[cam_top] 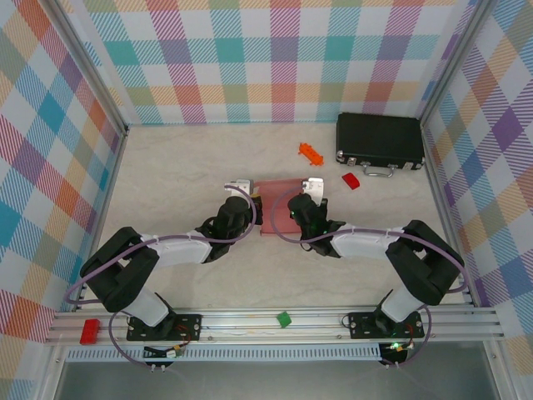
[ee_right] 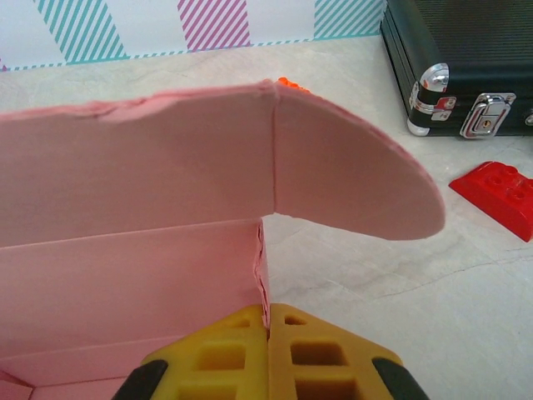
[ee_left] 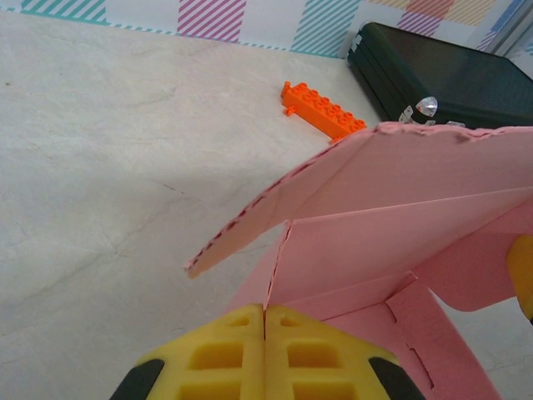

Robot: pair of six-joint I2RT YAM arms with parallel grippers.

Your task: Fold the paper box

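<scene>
the left gripper (ee_left: 265, 312) and the right gripper (ee_right: 268, 310) are each clenched on a side wall of the box (cam_top: 278, 204).

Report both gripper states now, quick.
Left gripper: closed, pinching a wall of the paper box.
Right gripper: closed, pinching the paper box at its opposite side.

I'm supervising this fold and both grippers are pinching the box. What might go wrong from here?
The left gripper and right gripper both pinch thin edges of the paper box; pulling apart may tear it.
The rounded flap sticks out unsupported and may crease the wrong way.
The red brick lies close, possibly snagging.
</scene>
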